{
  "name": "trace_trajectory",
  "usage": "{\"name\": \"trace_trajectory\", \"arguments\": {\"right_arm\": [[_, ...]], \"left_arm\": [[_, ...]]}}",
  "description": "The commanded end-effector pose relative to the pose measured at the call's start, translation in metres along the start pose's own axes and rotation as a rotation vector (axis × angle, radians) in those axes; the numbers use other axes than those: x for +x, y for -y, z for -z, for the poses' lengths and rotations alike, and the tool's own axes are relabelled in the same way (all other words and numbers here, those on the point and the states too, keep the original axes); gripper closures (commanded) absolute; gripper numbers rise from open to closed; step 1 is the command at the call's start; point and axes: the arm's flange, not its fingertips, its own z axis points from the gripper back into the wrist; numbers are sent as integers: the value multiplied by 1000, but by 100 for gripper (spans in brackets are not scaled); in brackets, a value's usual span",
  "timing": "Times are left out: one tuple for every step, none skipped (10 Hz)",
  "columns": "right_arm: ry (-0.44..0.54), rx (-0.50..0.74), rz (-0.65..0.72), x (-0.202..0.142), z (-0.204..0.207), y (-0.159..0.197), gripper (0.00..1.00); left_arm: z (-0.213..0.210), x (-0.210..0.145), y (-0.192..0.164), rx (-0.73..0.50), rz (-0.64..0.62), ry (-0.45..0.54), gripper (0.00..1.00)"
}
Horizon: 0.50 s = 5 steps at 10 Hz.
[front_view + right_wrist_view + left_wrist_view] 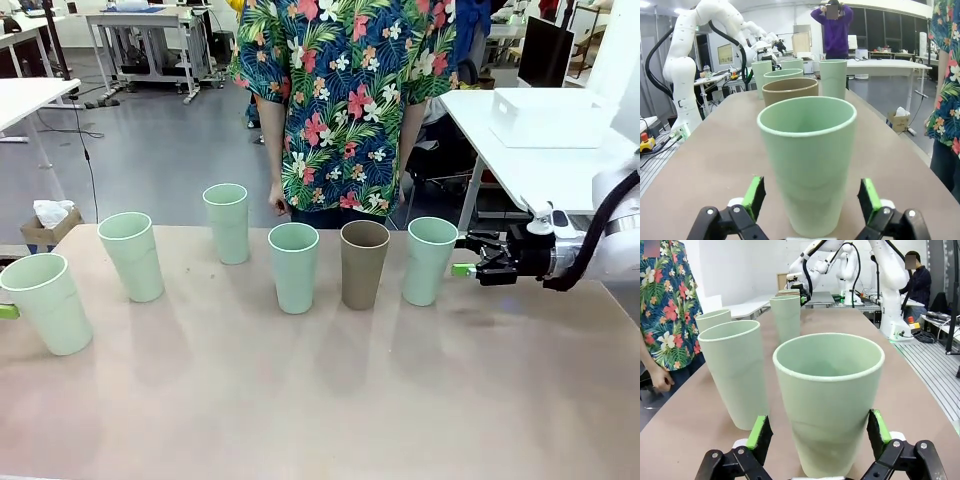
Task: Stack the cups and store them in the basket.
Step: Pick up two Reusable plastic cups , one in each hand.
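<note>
Six cups stand in a loose row on the brown table. From left they are mint cups (45, 302), (132, 255), (227, 222), (294, 266), a brown cup (364, 263) and a mint cup (430, 259). My left gripper (819, 431) is open, and the leftmost cup (829, 390) stands just ahead of its green pads (760, 432). One pad of it shows at the picture's left edge (8, 311). My right gripper (463, 269) is open, level with the rightmost cup (807, 150), which sits just ahead of its spread fingertips (754, 196). The white basket (548, 118) rests on a side table at the back right.
A person in a flowered shirt (345, 90) stands at the far edge behind the middle cups, one hand (278, 200) hanging near the table. The white side table (520, 160) is off to the right. A cardboard box (48, 228) sits on the floor at left.
</note>
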Motion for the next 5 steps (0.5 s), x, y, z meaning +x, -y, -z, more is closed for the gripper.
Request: {"name": "trace_trajectory", "arguments": {"right_arm": [[4, -37, 14, -2, 12, -1, 0], [3, -38, 16, -2, 14, -2, 0], [1, -37, 20, -2, 14, -3, 0], [2, -41, 21, -3, 17, -5, 0], [3, -44, 23, -3, 18, -6, 0]], "left_arm": [[7, -21, 28, 0, 33, 0, 0], [8, -22, 28, -8, 22, 6, 0], [11, -23, 29, -6, 15, 8, 0], [12, -24, 31, -2, 6, 5, 0], [13, -23, 30, 3, 4, 8, 0]]}}
